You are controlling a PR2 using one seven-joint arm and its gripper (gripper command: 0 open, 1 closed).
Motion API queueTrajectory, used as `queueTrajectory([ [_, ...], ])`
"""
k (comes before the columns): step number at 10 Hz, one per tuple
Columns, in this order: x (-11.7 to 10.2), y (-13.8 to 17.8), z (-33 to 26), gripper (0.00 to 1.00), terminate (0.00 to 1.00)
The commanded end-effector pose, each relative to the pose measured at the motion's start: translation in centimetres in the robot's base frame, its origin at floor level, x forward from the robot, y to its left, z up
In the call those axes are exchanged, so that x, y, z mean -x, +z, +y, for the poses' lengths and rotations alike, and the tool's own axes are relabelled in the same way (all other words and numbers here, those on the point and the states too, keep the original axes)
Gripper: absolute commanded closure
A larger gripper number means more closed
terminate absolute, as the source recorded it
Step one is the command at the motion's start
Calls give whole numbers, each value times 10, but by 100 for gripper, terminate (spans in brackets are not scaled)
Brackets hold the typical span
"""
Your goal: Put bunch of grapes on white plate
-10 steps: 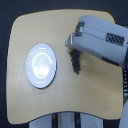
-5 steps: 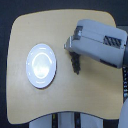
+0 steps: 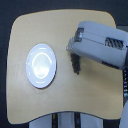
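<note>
Hardly any change over the last second: arm still reaching in from the counter's right edge in the exterior view, shifted only slightly. Tool still poised over the grapes, which lie toward the counter's right side, well apart from the plate near the left edge. Cannot tell whether clenched on the bunch or released; fingers too blurred. Probably still at the grasping step, carry to the plate not yet begun.
</note>
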Motion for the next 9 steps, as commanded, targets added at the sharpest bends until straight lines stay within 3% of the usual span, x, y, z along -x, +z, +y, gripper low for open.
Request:
queueTrajectory([
  [1,5,5,6,100,0],
  [9,0,11,17,100,0],
])
